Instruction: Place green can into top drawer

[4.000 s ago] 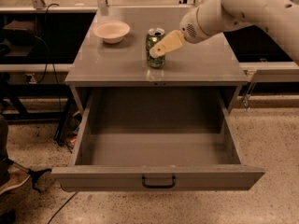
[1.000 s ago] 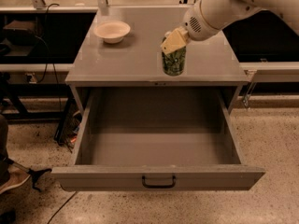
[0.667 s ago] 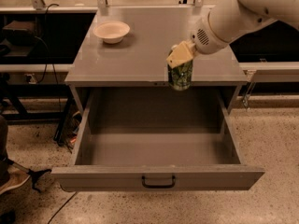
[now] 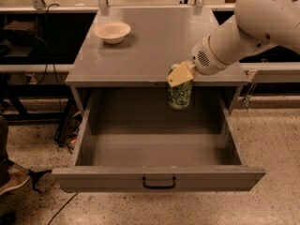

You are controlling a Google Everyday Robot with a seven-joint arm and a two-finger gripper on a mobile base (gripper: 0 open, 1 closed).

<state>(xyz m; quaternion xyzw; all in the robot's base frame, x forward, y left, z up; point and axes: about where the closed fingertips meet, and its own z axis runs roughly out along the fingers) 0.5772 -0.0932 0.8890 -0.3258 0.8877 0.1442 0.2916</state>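
Observation:
The green can (image 4: 180, 95) has mottled green sides and hangs upright in the air over the back of the open top drawer (image 4: 159, 177). My gripper (image 4: 180, 75) is shut on the can's top, its tan fingers (image 4: 177, 74) covering the lid. The white arm reaches in from the upper right. The grey drawer is pulled fully out, with nothing visible inside, and has a small black handle (image 4: 159, 183) at the centre of its front panel.
A pale shallow bowl (image 4: 112, 31) sits at the back left of the grey cabinet top (image 4: 150, 46). Dark shelving stands behind on both sides. Cables and a shoe lie on the speckled floor at the left.
The gripper has carried the can off the cabinet top, forward and down, so it now hangs past the front edge over the open drawer.

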